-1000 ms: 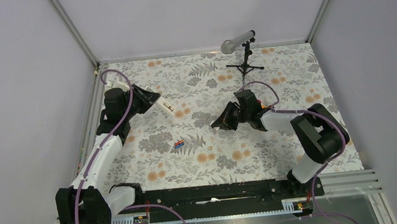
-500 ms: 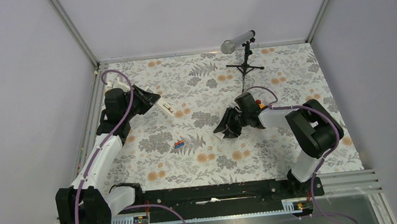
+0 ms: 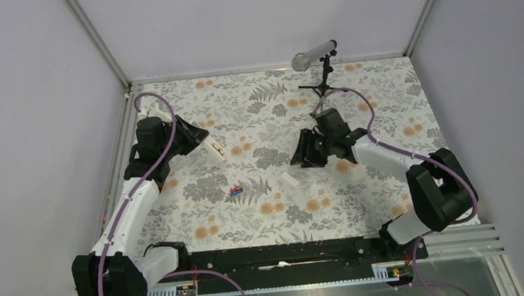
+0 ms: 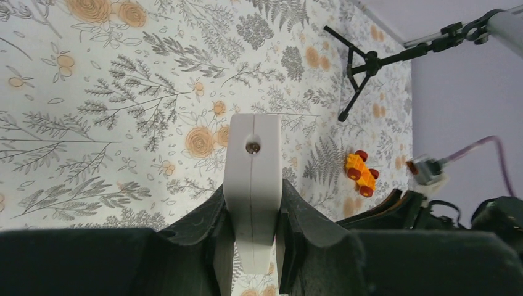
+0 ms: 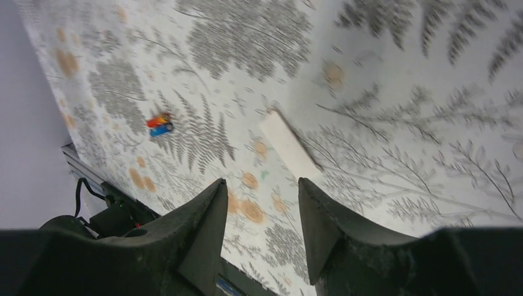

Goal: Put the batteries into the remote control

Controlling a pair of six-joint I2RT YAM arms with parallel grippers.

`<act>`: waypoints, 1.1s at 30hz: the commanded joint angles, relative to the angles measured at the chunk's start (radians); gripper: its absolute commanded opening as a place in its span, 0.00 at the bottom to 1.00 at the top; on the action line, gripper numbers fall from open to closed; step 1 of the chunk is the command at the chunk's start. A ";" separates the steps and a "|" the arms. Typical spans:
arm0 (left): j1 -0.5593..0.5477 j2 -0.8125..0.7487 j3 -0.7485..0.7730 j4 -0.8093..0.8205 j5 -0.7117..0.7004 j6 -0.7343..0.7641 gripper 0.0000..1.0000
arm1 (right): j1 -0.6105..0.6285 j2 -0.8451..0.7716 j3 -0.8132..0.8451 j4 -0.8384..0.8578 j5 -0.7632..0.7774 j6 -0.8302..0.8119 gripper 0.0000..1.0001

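Near the tabletop (image 3: 384, 93) left edge, left tool (image 3: 196, 134) clamped the remote control (image 3: 214, 146); right tool (image 3: 303, 155) spread wide, empty, right of centre. 2 batteries (image 3: 236, 190) lay mid-tabletop between both tools, touching neither.

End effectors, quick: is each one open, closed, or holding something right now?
Left end effector: closed on the remote control.
Right end effector: open, holding nothing.
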State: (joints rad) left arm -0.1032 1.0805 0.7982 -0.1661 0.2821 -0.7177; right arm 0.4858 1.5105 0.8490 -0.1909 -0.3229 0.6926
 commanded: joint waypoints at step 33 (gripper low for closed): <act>0.302 -0.003 0.077 -0.303 -0.062 0.094 0.00 | 0.554 0.616 0.753 -0.091 0.222 -0.812 0.45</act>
State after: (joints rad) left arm 0.1867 1.0801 0.8581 -0.4904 0.2298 -0.6113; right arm 1.0359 2.0983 1.5288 -0.2031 -0.1848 -0.0608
